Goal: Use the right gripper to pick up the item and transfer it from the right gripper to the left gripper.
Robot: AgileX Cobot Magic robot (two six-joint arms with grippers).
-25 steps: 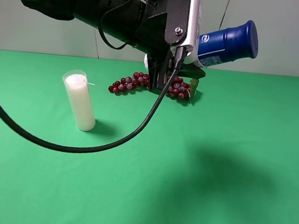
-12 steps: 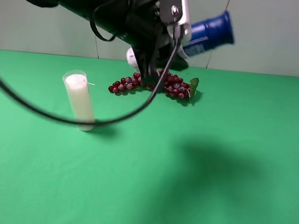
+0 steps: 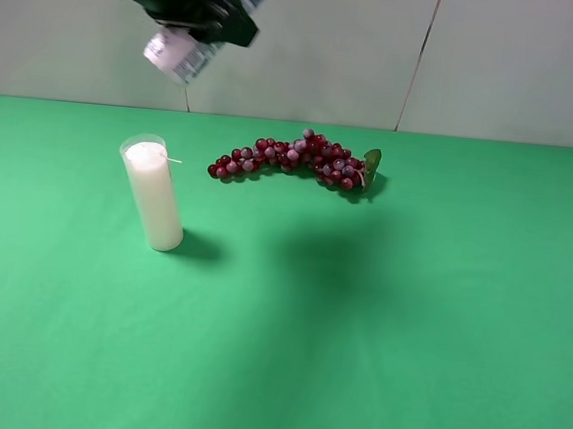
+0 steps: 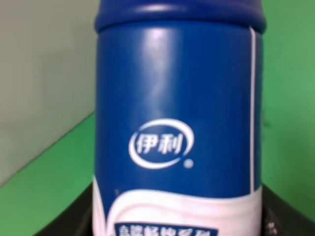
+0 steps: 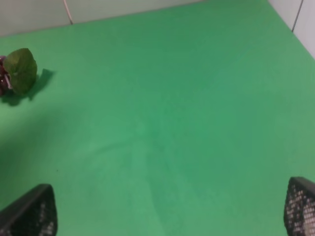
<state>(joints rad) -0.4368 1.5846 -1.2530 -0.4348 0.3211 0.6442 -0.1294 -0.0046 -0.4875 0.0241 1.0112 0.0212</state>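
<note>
Exterior high view: your left claw (image 3: 198, 16) is clamped on the item (image 3: 185, 57), tilted high above the candle (image 3: 154, 194), while your right claw (image 5: 170, 209), out of this view, sits spread wide over bare green bench (image 5: 197, 98).

Your left gripper (image 3: 199, 11) is matte black; your right gripper's fingertips (image 5: 30, 214) carry black mesh-textured pads.

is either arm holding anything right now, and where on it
The left gripper holds the blue-capped, white-and-blue labelled cylindrical bottle around its middle, white base end sticking out below. The right gripper is open and empty.
</note>
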